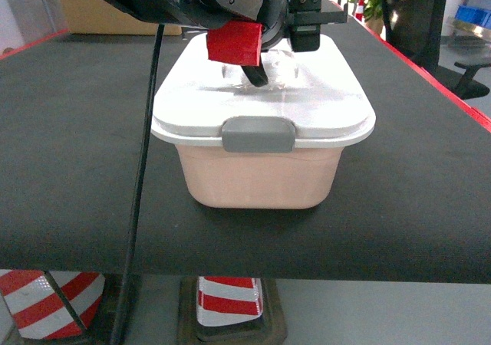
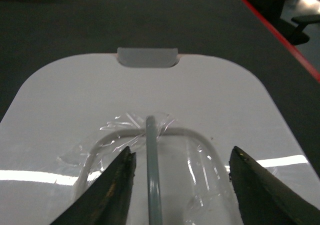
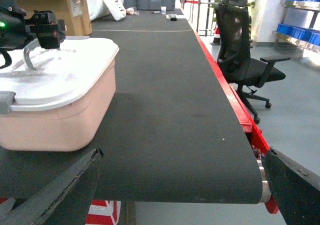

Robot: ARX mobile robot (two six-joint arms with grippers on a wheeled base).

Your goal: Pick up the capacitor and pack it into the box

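The left gripper (image 2: 180, 185) hangs just above the middle of the box's lid, its two dark fingers (image 2: 112, 195) spread apart with nothing between them but the lid's grey handle loop, seen edge-on, that runs straight up the centre of the left wrist view. Under the fingers, the handle loop (image 2: 150, 135) is surrounded by crinkled transparent plastic; whether the fingers touch it cannot be told. In the head view the same arm comes in from the top, black, with one patch of red tape (image 1: 236, 42) on its underside. The lid (image 1: 199, 92) is white with rounded corners and sits closed on the box (image 1: 257, 178), one pale pink plastic tub with rounded corners. Two grey clips show: one on the near edge of the lid in the head view (image 1: 258, 133) and one on the far edge in the left wrist view (image 2: 147, 57). The box stands on a black table top (image 1: 69, 169) edged in red, near its front edge. No capacitor can be made out in any view. One black cable (image 1: 142, 161) drops from the arm across the table's left side and over the front edge. The right gripper (image 3: 180, 185) is held well off to the right of the box, its two dark fingers (image 3: 55, 190) spread wide at the bottom corners of the right wrist view and holding nothing. Beyond the table there are one black office chair (image 3: 245, 60), one open brown cardboard carton (image 3: 55, 10) and, below the table front, two red-and-white striped cones (image 1: 226, 299).
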